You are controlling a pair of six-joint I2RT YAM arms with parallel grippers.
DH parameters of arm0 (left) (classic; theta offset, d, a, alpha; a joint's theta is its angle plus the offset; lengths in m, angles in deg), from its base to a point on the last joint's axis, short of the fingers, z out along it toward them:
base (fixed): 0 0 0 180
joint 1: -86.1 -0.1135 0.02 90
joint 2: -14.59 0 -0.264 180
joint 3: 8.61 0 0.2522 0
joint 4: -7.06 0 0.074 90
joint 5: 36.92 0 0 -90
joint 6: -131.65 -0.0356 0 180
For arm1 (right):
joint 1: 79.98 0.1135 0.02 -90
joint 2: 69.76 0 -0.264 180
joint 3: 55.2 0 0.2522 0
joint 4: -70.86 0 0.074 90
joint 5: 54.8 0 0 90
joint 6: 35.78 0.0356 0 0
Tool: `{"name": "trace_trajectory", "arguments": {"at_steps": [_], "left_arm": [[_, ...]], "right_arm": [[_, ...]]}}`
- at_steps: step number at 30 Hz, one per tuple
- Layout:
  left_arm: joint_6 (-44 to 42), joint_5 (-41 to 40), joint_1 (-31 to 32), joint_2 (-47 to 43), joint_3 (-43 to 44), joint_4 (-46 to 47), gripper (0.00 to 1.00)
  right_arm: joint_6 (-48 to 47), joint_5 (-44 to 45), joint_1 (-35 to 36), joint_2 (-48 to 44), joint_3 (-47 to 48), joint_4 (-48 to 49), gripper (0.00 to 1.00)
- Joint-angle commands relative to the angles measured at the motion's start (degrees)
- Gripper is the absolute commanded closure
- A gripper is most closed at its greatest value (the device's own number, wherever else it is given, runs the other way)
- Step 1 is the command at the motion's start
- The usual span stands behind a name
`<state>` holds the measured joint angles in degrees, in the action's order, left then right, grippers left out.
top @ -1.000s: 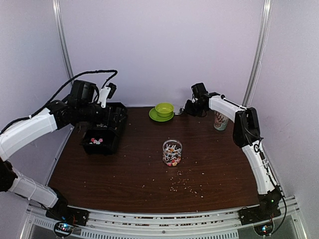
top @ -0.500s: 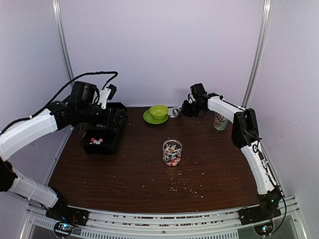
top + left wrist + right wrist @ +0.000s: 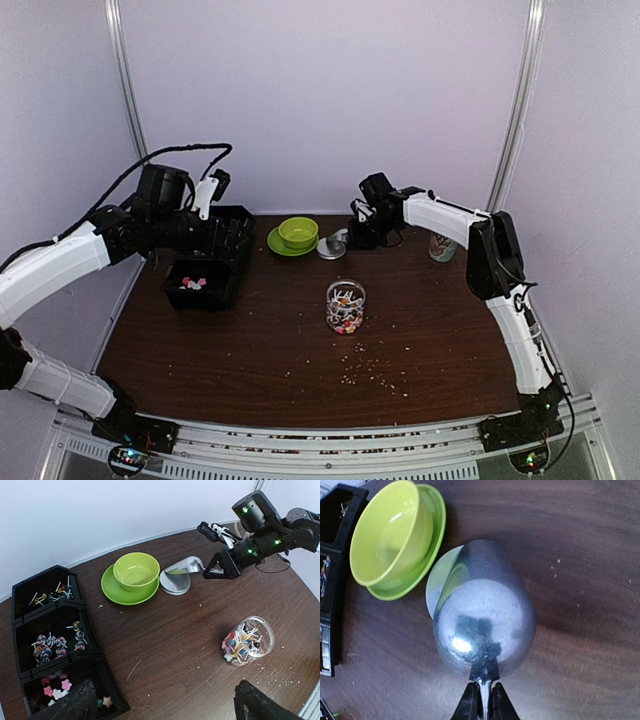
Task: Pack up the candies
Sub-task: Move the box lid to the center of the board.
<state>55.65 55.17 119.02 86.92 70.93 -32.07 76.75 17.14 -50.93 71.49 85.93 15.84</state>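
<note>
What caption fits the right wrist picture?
Right hand grips a shiny metal scoop beside a green bowl on its saucer.

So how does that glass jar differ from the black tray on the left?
The glass jar is clear and round; the black tray is opaque and angular. The jar holds candies mixed together; the tray has three compartments, each with its own kind. The jar stands mid-table, the tray at the left edge. Both hold candies.
</note>
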Motion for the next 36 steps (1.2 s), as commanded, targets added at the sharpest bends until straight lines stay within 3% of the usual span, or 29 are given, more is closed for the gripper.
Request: {"name": "trace_trajectory", "arguments": {"at_steps": [1,6,12,17,19,28,36], "left_arm": [[-0.6,-0.4,-0.4,-1.7,-1.2,2.2,0.02],[-0.8,-0.5,-0.4,-1.8,-1.4,1.6,0.02],[-2.7,-0.3,-0.4,-0.8,-0.5,-0.3,0.02],[-4.2,0.1,-0.5,0.3,2.0,-2.8,0.02],[-4.7,0.1,-0.5,0.4,2.4,-3.1,0.02],[-4.6,0.1,-0.5,0.3,0.9,-0.5,0.02],[-5.0,1.4,-0.4,-0.8,-3.6,3.9,0.02]], "right_arm": [[-5.0,8.1,1.2,-5.6,-4.3,-7.4,1.0],[-10.5,10.7,2.4,-6.4,-2.3,-14.1,1.0],[-16.6,5.8,4.8,-10.5,-10.6,-14.6,1.0],[-17.8,-1.3,5.6,-14.8,-16.5,-12.4,1.0],[-16.9,-0.2,5.5,-17.6,-19.0,-10.9,1.0],[-11.0,6.6,3.0,-34.2,-37.9,5.0,1.0],[11.8,-4.1,-1.4,-44.3,-63.5,30.8,1.0]]}}
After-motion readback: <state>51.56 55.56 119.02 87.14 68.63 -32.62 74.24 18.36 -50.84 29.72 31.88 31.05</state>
